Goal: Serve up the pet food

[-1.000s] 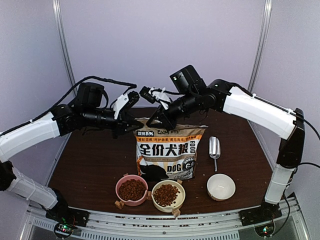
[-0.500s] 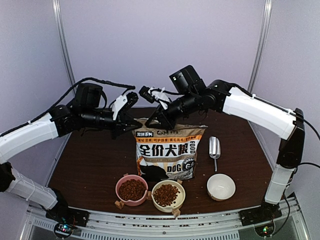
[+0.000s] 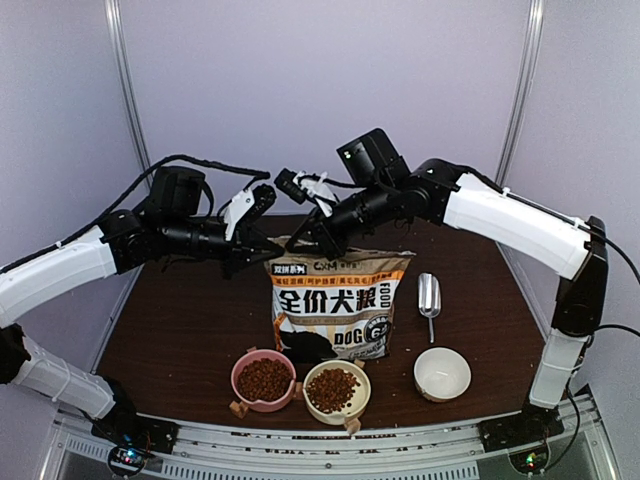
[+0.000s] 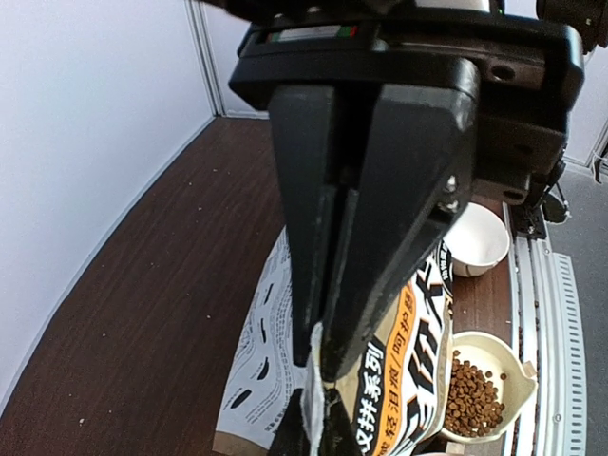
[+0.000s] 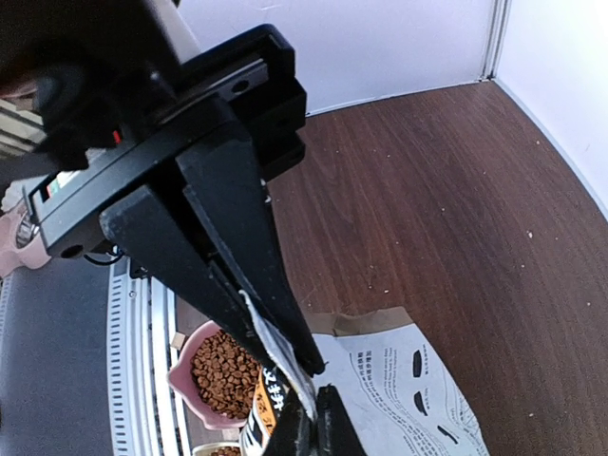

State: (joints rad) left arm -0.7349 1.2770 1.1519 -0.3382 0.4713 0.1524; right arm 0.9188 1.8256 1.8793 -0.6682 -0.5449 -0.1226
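Observation:
The pet food (image 3: 263, 380) lies as dark kibble in a pink bowl (image 3: 240, 392), and more fills the cream bowl (image 3: 352, 405) beside it. Behind them the kraft dog-food bag (image 3: 340, 305) stands upright. My left gripper (image 3: 268, 245) is shut on the bag's top left corner; in the left wrist view its jaws (image 4: 321, 366) pinch the thin top edge of the bag (image 4: 408, 380). My right gripper (image 3: 300, 243) is shut on the same top edge just to the right; in the right wrist view it (image 5: 306, 366) clamps the seam above the kibble (image 5: 223, 375).
A white bowl (image 3: 442, 373) with nothing in it sits at the front right. A metal scoop (image 3: 429, 295) lies on the dark wooden table (image 3: 170, 320) to the right of the bag. Pale walls close in the back and both sides.
My left jaws have come together on the bag's top corner. The right gripper has stayed in place on the top edge. The bag and the bowls have stayed put.

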